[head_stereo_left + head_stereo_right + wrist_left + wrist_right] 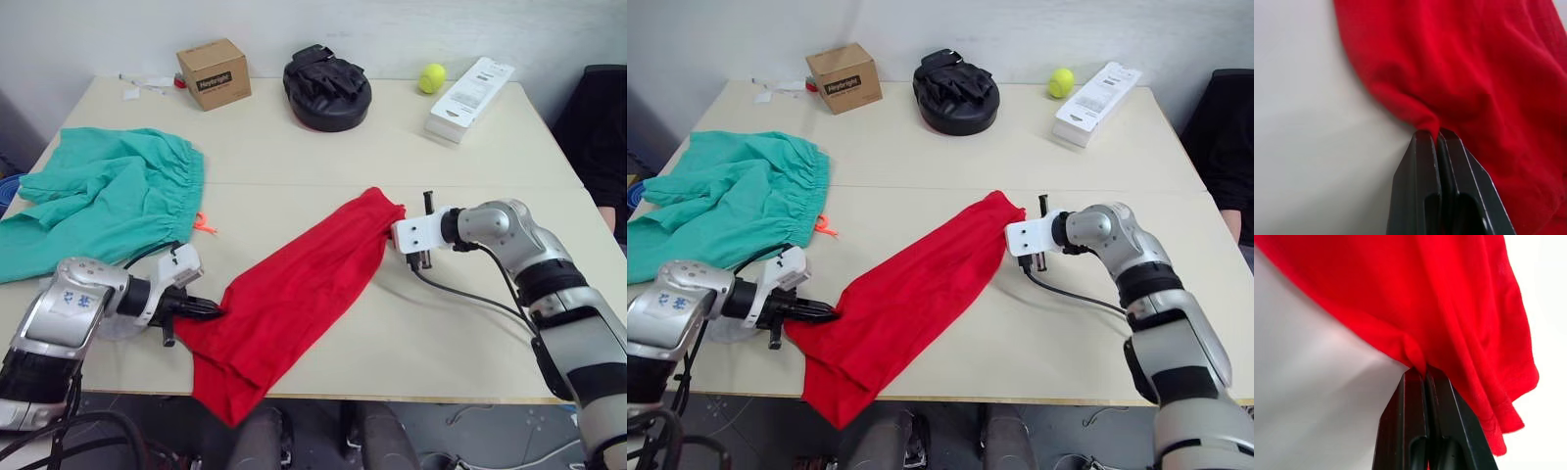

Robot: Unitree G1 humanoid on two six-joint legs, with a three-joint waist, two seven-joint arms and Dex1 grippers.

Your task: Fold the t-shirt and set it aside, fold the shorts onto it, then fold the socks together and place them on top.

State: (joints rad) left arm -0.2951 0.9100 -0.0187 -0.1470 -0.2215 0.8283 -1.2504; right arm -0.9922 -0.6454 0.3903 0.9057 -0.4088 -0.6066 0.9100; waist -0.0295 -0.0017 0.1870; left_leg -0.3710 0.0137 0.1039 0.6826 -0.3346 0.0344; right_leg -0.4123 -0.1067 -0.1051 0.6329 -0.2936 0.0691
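left gripper [208, 309]: pinched tight on the near end of the t-shirt [294, 294], close to the table [460, 343]'s front edge
t-shirt: bunched into a long diagonal strip, near corner drooping off the front edge
right gripper [400, 233]: clamped on the shirt's far end, mid-table
shorts [108, 196]: lying loose on the left, not folded
progress: looks like the first fold is only just underway, so the shorts and socks are both left to do
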